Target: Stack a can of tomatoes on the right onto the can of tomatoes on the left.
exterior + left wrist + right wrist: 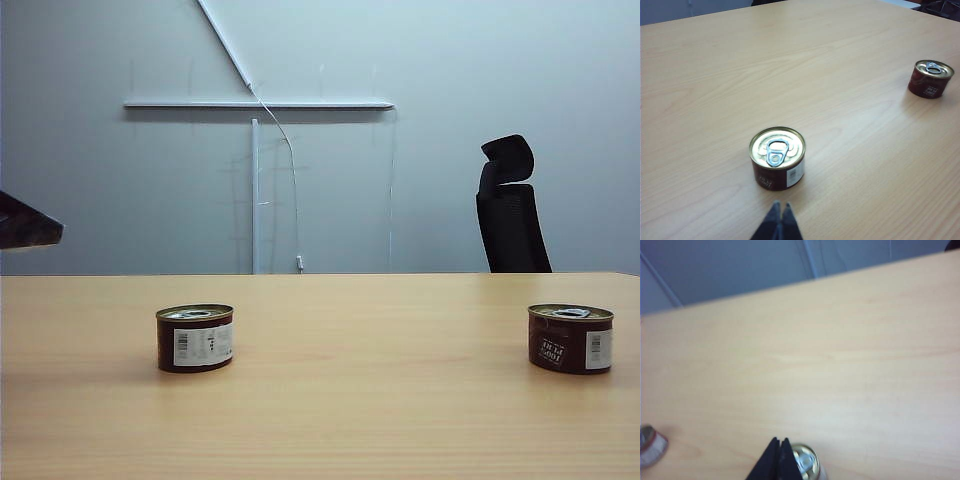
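Right hand [779,460]: fingers pressed together, holding nothing; hangs above the surface just beside the right can, not touching it.
Left hand [779,224]: fingers likewise closed and empty; poised just short of the left can, apart from it.
Right can [570,338]: upright near the right edge of the surface, pull-tab lid up; in the right wrist view [807,463] only part of its lid shows past the fingertips.
Left can [194,338]: upright on the left side, label toward the onlooker, lid bare; in the left wrist view [777,157] it sits squarely ahead of the closed fingers.
Spacing: the two cans are well apart, with bare wood between them.
Surface [380,400]: pale wood grain, carrying only the two cans.
Step in hand: approach to the right can, by my judgement; no grasp yet, stacking not begun.
Next move calls for: the right hand spreading its fingers, settling around the can's wall, closing, then lifting and carrying it across.
In the way: the left hand by the left can may crowd the placing.
Farther off: black chair [510,205] behind the surface at right; white rail [258,104] on the grey wall.
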Controlling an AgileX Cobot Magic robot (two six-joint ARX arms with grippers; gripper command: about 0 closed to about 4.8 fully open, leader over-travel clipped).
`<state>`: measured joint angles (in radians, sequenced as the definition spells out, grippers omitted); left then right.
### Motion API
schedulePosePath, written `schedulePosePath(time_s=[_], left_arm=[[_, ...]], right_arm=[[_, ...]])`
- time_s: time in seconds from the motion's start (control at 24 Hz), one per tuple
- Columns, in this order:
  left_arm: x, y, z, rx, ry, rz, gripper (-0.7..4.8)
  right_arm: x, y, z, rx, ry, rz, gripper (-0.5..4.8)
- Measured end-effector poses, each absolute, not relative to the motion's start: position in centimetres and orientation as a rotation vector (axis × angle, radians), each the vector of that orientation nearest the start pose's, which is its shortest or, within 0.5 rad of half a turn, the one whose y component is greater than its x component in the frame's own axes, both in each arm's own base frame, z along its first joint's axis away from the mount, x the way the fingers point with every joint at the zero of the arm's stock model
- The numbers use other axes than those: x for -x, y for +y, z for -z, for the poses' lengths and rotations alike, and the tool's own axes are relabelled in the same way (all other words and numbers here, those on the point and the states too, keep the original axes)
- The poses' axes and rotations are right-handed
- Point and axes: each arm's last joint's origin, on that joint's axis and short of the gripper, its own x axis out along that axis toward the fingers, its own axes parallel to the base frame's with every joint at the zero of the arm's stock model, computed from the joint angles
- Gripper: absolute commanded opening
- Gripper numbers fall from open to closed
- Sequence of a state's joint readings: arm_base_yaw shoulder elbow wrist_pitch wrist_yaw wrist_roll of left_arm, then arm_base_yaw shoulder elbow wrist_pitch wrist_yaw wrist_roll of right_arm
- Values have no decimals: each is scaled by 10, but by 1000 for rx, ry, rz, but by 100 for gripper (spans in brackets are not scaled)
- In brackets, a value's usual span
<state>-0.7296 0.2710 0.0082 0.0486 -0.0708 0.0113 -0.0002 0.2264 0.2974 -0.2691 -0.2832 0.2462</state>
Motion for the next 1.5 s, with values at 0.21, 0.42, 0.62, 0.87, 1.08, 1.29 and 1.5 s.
schedulePosePath(time_s=[0.21,0.42,0.62,0.87,1.08,1.29,1.5], left_arm=[[-85,-73,-148,-96,197,659,-2],[-85,-73,-148,-96,197,659,-2],[-85,-73,-148,-96,198,659,-2],[-85,-73,-148,-96,198,659,-2],[-85,-73,-148,-96,197,659,-2],[-85,-73,-148,-96,198,659,-2],[-85,-73,-148,-96,198,659,-2]], right_arm=[[-134,10,-218,-218,473,-312,479],[-159,23,-206,-157,632,-416,479],[-168,45,-187,-10,756,-466,479],[-172,70,-175,205,768,-424,479],[-184,77,-172,260,703,-319,479],[-192,80,-163,267,721,-311,479],[-197,82,-148,274,782,-308,479]])
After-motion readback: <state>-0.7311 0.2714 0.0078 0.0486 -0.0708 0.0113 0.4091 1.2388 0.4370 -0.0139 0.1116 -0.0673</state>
